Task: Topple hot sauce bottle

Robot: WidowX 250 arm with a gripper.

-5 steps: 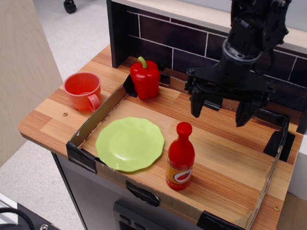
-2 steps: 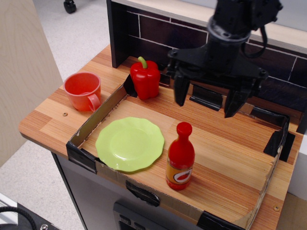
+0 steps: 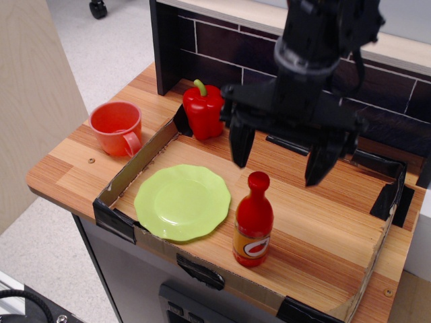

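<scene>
- The hot sauce bottle (image 3: pixel 253 222) is standing upright near the front edge of the wooden desk (image 3: pixel 316 222), inside a low cardboard border (image 3: pixel 138 161) that is running around the working area.
- The bottle is glossy red with a round red cap, and its orange label band with a white-and-red oval emblem is facing the camera.
- The black hand (image 3: pixel 278 161) is hanging above and just behind the bottle, with its two fingers (image 3: pixel 241 142) spread wide apart and pointing downward; it is gripping nothing.
- The bottle's cap is sitting below the gap between the two fingertips, and neither finger is touching it.
- A light green plate (image 3: pixel 182 201) with a scalloped rim is lying flat just beside the bottle, toward the left of the view; whether the two are touching is hard to tell.
- A red bell pepper (image 3: pixel 203 109) with a green stem is standing farther back, at the cardboard border's rear corner, close to the dark tiled backsplash (image 3: pixel 215 50).
- An orange-red cup (image 3: pixel 118 127) is sitting outside the border on the left part of the desk, its handle turning toward the front.
</scene>
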